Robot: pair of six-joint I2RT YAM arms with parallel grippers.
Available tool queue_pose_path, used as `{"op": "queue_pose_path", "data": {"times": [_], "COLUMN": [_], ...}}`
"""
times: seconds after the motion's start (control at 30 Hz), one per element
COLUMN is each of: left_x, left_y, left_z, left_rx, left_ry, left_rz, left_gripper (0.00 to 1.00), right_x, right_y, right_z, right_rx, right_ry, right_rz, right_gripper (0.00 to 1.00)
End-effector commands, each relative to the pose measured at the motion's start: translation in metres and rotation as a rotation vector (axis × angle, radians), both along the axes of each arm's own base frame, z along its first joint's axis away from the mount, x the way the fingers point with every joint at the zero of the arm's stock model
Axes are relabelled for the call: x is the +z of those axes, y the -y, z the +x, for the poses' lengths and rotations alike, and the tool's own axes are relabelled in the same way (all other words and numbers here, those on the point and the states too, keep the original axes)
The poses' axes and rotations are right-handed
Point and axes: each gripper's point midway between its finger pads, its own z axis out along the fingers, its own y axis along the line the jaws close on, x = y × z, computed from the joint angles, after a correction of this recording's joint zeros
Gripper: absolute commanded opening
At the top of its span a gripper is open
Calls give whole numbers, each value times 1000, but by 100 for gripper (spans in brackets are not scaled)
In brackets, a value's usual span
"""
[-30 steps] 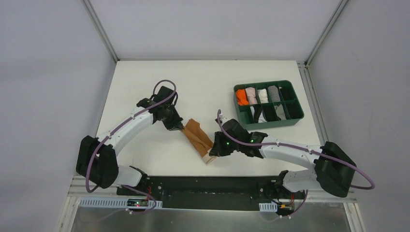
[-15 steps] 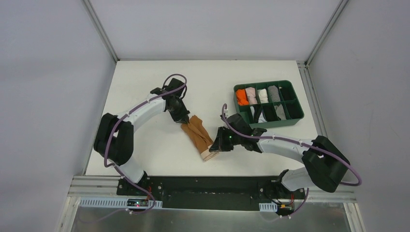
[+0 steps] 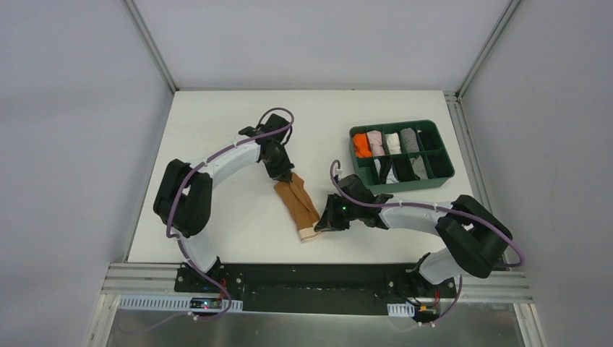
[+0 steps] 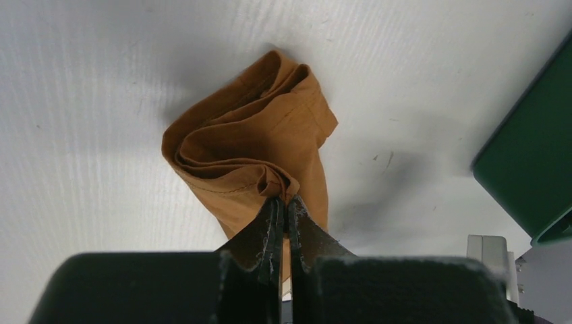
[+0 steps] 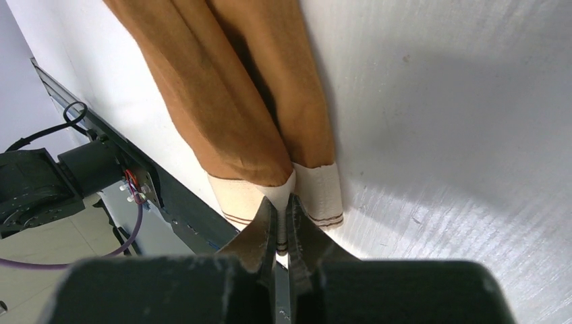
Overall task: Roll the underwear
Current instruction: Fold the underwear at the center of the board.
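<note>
One underwear (image 3: pixel 296 204) at centre. One green tray (image 3: pixel 403 186) at two o'clock, four rolled garments (image 3: pixel 392 142) along its far row. Two grippers: left gripper (image 3: pixel 287 176), right gripper (image 3: pixel 322 227).

I'm watching a robotics lab test cell. A white worktop (image 3: pixel 318 116) is boxed in by blank grey panels (image 3: pixel 72 108) on aluminium struts (image 3: pixel 150 45). The left arm (image 3: pixel 217 160) and right arm (image 3: pixel 416 215) are bolted to a black mounting plate (image 3: pixel 318 278). Beside it sit a slotted cable duct (image 3: pixel 155 302) and a lit circuit board (image 3: pixel 206 305).

Jaws pinched closed on both; left arm (image 3: pixel 224 155), right arm (image 3: pixel 412 213) bent inward.
</note>
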Motion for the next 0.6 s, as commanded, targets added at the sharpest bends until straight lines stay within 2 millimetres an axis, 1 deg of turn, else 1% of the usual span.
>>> {"op": "queue_pose_path", "data": {"times": [0.0, 0.17, 0.33, 0.47, 0.53, 0.57], "left_x": [12, -1, -18, -21, -15, -11], "left_y": [9, 13, 24, 32, 37, 39], "left_z": [19, 25, 36, 43, 45, 44], "left_rx": [-31, -29, -31, -46, -62, -75], "left_ry": [90, 70, 44, 55, 67, 78], "left_rz": [34, 57, 71, 80, 67, 63], "left_gripper": [0, 0, 0, 0, 6, 9], "right_x": [-5, -8, -11, -9, -4, 4], "right_y": [1, 2, 4, 6, 8, 9], "right_z": [-5, -6, -7, -4, -1, 1], "right_rx": [4, 3, -4, -20, -34, -43], "right_ry": [-38, -52, -58, -49, -23, 4], "right_rz": [8, 4, 0, -11, -10, 3], "right_gripper": [0, 0, 0, 1, 22, 32]}}
